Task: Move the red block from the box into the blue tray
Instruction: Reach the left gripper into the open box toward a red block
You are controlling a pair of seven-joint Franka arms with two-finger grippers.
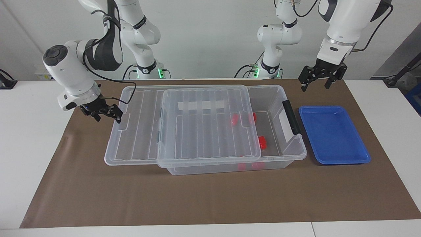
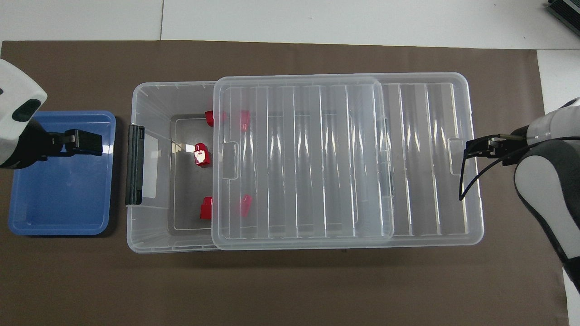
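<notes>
Facing view first: right gripper [image 1: 105, 114] sits at the end edge of the ribbed clear lid [image 1: 184, 128], its fingers apart around or beside that rim; whether they pinch it I cannot tell. From this claw the lid stretches toward the left arm's end of the table, lying flat and overhanging the box [image 1: 279, 144], long axis along the table. That leaves the box uncovered at its end with the black handle [image 1: 291, 117]. One red block [image 1: 262, 142] lies in the uncovered part, well apart from the right claw; other red blocks show through the lid and the box wall. Left gripper [image 1: 320, 79] hangs in the air with fingers spread and nothing between them, over the blue tray [image 1: 332, 135]. Overhead view: left gripper [image 2: 77, 141] covers part of the blue tray [image 2: 59, 199], which holds no block. Just past the handle from this claw, a red block [image 2: 201, 155] stands bare on the box floor, its long axis running away from the robots. Right gripper [image 2: 478, 148] meets the lid [image 2: 344, 158] at its rim notch.
</notes>
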